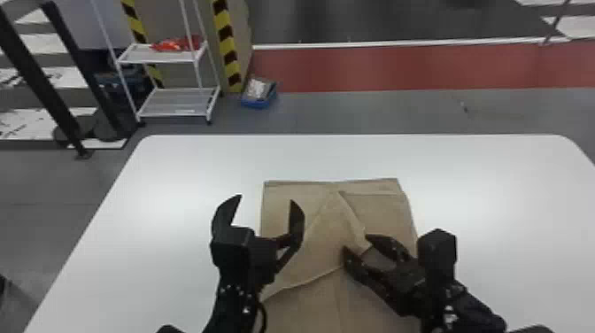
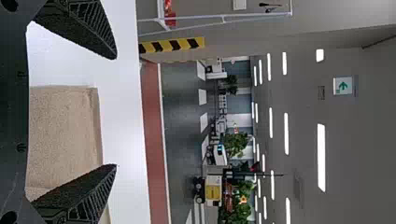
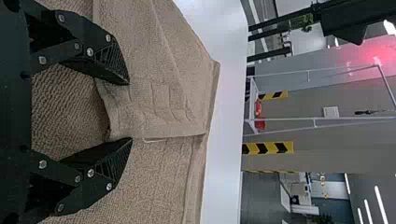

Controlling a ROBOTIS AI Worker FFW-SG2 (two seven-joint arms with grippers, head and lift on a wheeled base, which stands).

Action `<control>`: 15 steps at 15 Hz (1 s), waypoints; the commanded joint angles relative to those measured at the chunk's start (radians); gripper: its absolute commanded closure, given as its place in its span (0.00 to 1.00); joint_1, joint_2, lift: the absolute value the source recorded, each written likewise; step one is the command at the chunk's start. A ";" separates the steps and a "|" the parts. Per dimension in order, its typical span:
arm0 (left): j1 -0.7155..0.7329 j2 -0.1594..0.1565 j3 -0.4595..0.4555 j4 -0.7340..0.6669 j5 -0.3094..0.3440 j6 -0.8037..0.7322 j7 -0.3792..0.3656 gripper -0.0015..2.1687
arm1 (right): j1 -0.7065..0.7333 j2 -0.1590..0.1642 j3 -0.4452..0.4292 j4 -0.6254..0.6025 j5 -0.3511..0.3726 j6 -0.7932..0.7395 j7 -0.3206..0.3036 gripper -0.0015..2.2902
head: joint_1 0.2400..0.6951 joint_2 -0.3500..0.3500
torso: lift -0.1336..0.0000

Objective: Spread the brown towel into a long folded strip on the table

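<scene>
Brown towel (image 1: 305, 310): long axis ran from the near side of the white worktop (image 1: 177, 177) toward its far edge, about midway between the left and right edges. Squared far end pointed at the far edge, stopping short of it. A folded flap (image 1: 327, 226) slanted across it, peak toward the far edge.

Count: one towel, two tools, one worktop.

Left tool (image 1: 266, 199): opened wide, nothing in its grasp; one finger above bare worktop, the other over the towel's left margin. Right tool (image 1: 356, 243): parted less widely at the flap, edge of cloth between its fingers, not clamped. Both tools and their arms covered parts of the towel.

Surroundings, beyond the far edge: white shelf rack (image 1: 172, 104) with red items (image 1: 175, 43), two yellow-black striped posts (image 1: 228, 48), blue bin (image 1: 260, 104) on the floor.
</scene>
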 commanded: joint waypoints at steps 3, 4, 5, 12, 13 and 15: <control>-0.008 0.000 0.001 0.014 0.003 0.000 -0.004 0.02 | 0.003 0.000 0.002 -0.012 -0.002 -0.003 -0.010 0.23 | 1.00 0.62 | 0.11; -0.008 0.000 0.001 0.015 0.003 0.000 -0.004 0.02 | 0.003 0.000 0.003 -0.013 -0.002 -0.003 -0.012 0.23 | 1.00 0.62 | 0.11; -0.008 0.000 0.001 0.017 0.003 0.000 -0.006 0.02 | 0.003 0.000 0.003 -0.015 -0.002 -0.003 -0.015 0.23 | 1.00 0.62 | 0.11; -0.011 0.000 0.000 0.025 0.005 0.000 -0.026 0.02 | -0.002 -0.001 -0.001 -0.041 -0.002 0.055 -0.024 0.54 | 1.00 0.61 | 0.11; -0.014 0.000 0.000 0.028 0.005 0.000 -0.026 0.02 | -0.002 -0.001 -0.001 -0.055 -0.002 0.055 -0.024 0.54 | 1.00 0.61 | 0.11; -0.018 0.000 -0.005 0.029 0.005 0.003 -0.026 0.02 | 0.012 -0.006 -0.012 -0.085 0.000 0.049 -0.024 0.54 | 1.00 0.60 | 0.11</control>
